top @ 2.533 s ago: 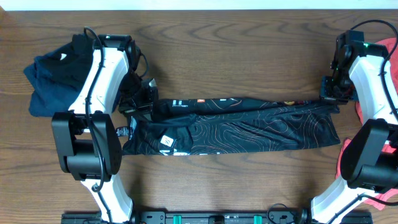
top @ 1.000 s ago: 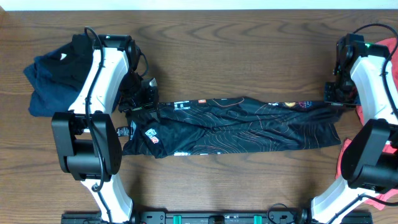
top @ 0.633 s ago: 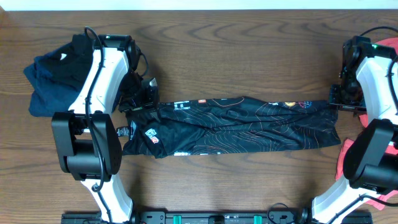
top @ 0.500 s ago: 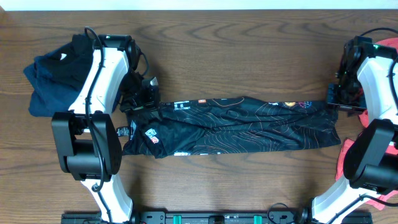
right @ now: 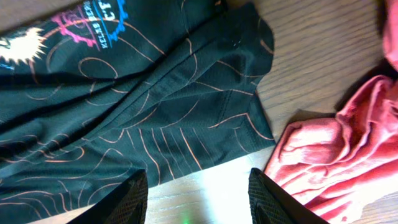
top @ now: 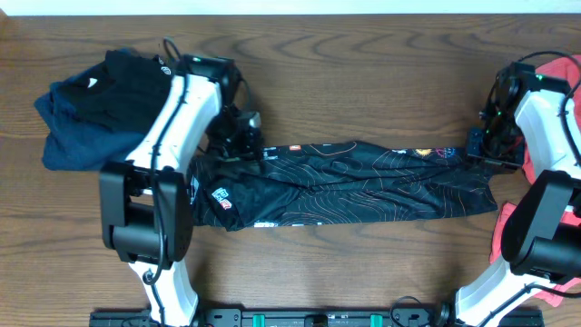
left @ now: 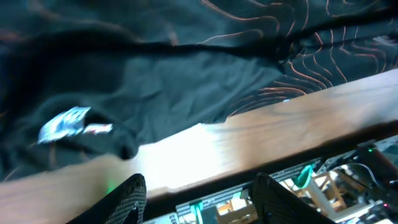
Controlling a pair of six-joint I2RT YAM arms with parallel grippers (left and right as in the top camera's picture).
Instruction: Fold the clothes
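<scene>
The black jersey (top: 363,182) with thin orange contour lines lies flat as a long folded strip across the middle of the table. Over its upper left edge hangs my left gripper (top: 250,141), open. The left wrist view shows the jersey (left: 174,68) beyond the gripper (left: 202,202) and nothing between the fingers. My right gripper (top: 479,150) hovers at the jersey's right end, open and empty. In the right wrist view, the gripper (right: 199,199) is over bare wood, between the jersey's corner (right: 143,106) and the coral-red garment (right: 336,155).
A pile of dark blue and black clothes (top: 86,118) lies at the back left. The coral-red garment (top: 556,71) shows along the right edge, behind my right arm. The table's front edge and a rail (left: 298,186) show in the left wrist view.
My left arm has swung right along the jersey's upper edge and its jaws have widened. My right gripper has opened at the jersey's right end and shifted slightly toward the table's front edge. The jersey lies still.
</scene>
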